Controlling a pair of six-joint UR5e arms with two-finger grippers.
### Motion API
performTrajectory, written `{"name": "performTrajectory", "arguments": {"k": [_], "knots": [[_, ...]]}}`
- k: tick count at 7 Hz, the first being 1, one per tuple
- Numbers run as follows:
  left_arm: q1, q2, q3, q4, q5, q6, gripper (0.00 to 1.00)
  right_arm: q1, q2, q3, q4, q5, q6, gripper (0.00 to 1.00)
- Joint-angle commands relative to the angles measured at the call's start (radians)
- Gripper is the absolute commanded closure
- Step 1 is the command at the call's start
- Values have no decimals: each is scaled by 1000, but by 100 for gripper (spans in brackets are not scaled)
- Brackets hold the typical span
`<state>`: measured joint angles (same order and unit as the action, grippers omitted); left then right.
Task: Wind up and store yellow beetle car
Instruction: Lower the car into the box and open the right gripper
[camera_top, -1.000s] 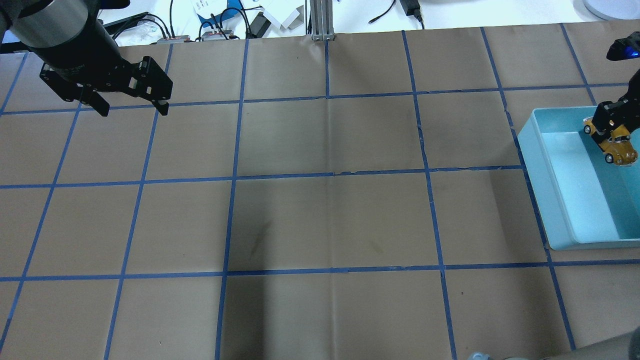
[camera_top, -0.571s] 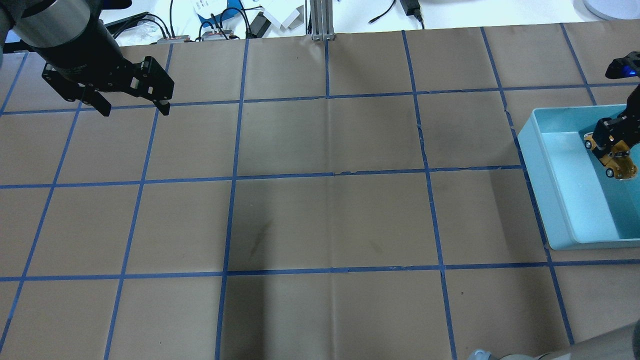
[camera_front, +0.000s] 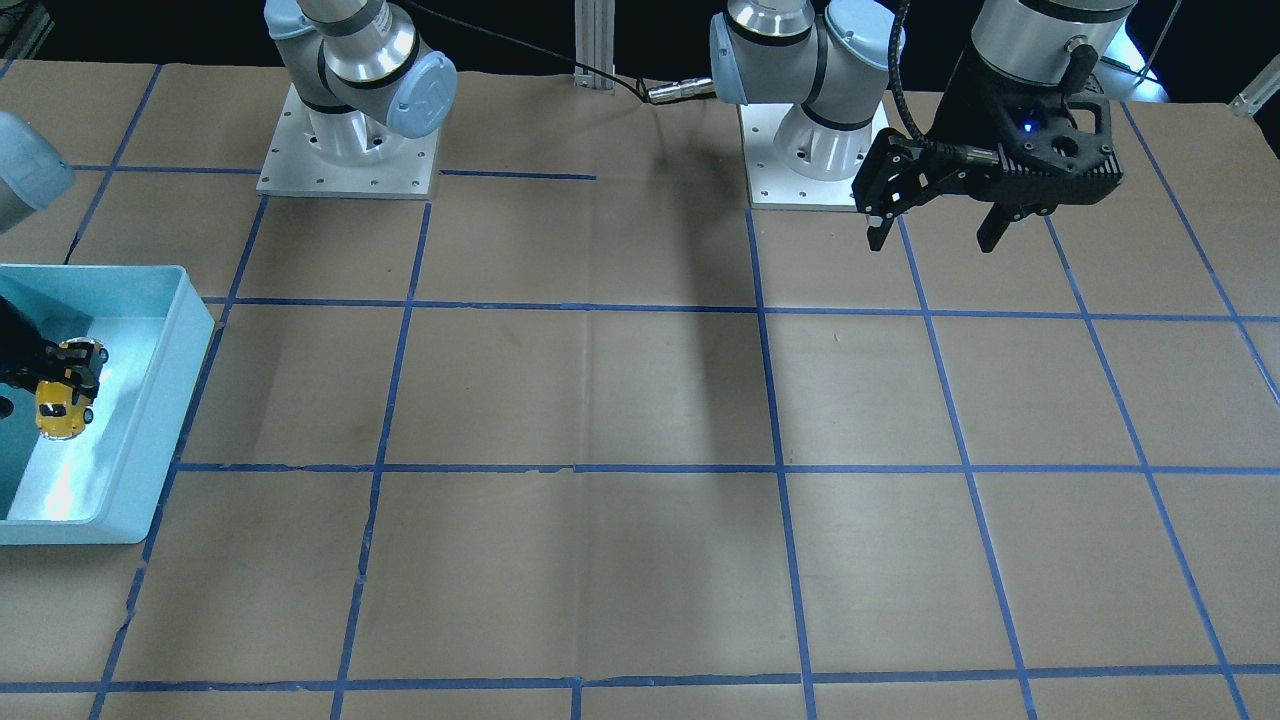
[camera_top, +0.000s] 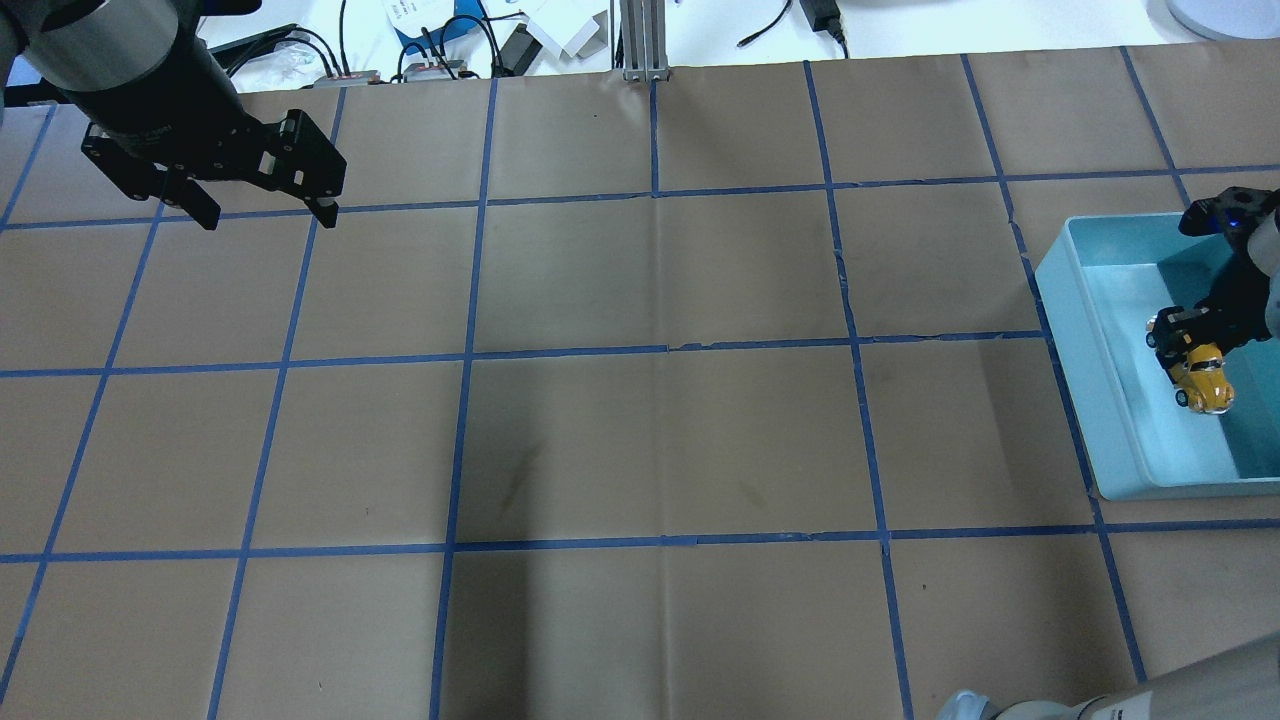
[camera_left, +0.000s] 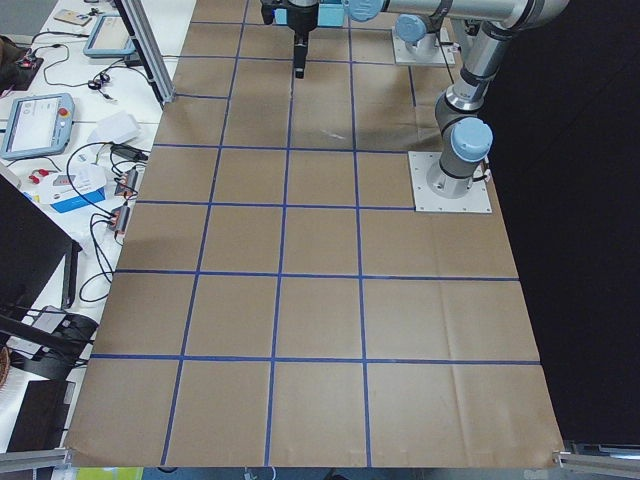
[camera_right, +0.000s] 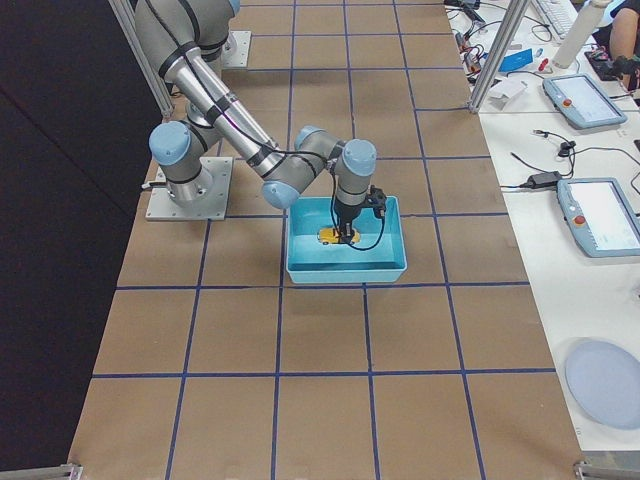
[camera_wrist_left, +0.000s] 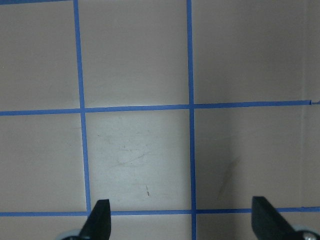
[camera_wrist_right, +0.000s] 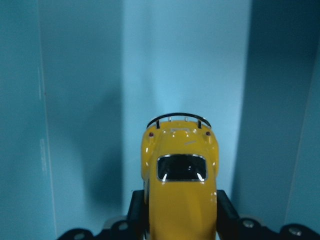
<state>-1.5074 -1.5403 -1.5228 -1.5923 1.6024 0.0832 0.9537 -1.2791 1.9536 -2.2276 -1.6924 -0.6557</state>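
Yellow beetle car (camera_top: 1200, 378): inside teal bin (camera_top: 1095, 380), at or just above its floor. Clamped across the body by right gripper (camera_top: 1180, 338), long axis projecting forward from the fingers. Left gripper (camera_top: 265, 218): spread, empty, well apart from bin.

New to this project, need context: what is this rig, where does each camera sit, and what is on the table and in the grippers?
Two robot arms are bolted to a table covered in brown paper with a blue tape grid. Each arm ends in a two-finger gripper. Four fixed cameras look on: one from behind the robot, one facing it, and one at each end of the table. Two more ride on the wrists and look out past the fingers. The left gripper hangs open above bare paper and holds nothing. The right gripper is shut on the yellow beetle car and holds it inside the teal bin on the robot's right.
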Motion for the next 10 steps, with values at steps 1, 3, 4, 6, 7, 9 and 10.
{"name": "performTrajectory", "arguments": {"k": [1, 3, 4, 6, 7, 9, 10], "knots": [[-8, -4, -5, -2, 4, 1, 0, -16, 17, 21, -12, -9, 27, 99], [-4, -1, 0, -6, 10, 1, 0, -21, 41, 16, -10, -15, 36, 95], [-5, -3, -5, -9, 10, 1, 0, -21, 38, 13, -12, -15, 34, 79], [-4, -3, 1, -9, 4, 1, 0, -21, 35, 11, 2, -15, 25, 0], [-4, -6, 7, -8, 1, 0, 0, -21, 34, 4, 5, -16, 27, 0], [1, -6, 6, -9, 4, 1, 0, -19, 0, -83, 157, -36, 39, 0], [3, -4, 9, -9, 5, 1, 0, -18, -41, -137, 292, -36, 37, 0]]}}
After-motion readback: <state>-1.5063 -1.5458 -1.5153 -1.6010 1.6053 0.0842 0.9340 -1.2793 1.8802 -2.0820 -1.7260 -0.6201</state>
